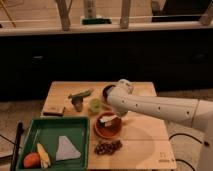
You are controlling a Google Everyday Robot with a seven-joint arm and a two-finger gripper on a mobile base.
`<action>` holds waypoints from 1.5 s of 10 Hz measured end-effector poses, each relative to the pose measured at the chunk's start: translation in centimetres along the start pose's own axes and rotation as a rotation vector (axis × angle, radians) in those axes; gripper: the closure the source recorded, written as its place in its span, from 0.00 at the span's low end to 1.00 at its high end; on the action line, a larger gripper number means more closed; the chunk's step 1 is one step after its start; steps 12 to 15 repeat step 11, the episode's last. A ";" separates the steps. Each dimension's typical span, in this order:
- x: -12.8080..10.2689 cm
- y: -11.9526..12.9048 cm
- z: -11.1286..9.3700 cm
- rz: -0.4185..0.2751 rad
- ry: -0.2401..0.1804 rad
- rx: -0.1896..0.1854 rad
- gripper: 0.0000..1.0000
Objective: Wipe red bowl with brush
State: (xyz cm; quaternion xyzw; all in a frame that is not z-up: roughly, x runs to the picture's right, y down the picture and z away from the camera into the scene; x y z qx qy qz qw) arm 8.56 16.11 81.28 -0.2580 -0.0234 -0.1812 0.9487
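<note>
One arm in play, reaching in from the right across the wooden table (145, 145). Its gripper (113, 114) sits over the red bowl (107, 128), which is centre-near on the table, just right of the green tray (52, 126). A white strip inside the bowl looks like the brush (109, 119), lying across the bowl's far half under the wrist. Can't tell whether the fingers are spread or pinching it; arm body hides them.

Judgement: low, nearly flat arm angle suits a sweep of the bristles round the glossy inside, so this reads as mid-wipe.

Clearance:
- Left: tray wall nearly touches the bowl rim, so little room for a stroke that way. Tray holds a pale cloth (64, 148), a yellow item and an orange one.
- Near: cluster of grapes (107, 147) just in front of the bowl, easy to knock.
- Far: small green cup (95, 104) and a dark bowl (107, 91) close behind, partly hidden by the arm.
- Right: bare wood through to the table edge, the best room for arm swing.

Risk as I see it: the bowl sliding into the tray if pushed left.
</note>
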 end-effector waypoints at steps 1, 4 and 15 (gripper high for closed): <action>-0.4 0.7 -0.1 -0.012 -0.008 -0.004 0.97; -0.3 3.1 -0.1 -0.019 -0.014 -0.025 0.97; 4.2 0.8 0.4 0.057 0.041 -0.025 0.97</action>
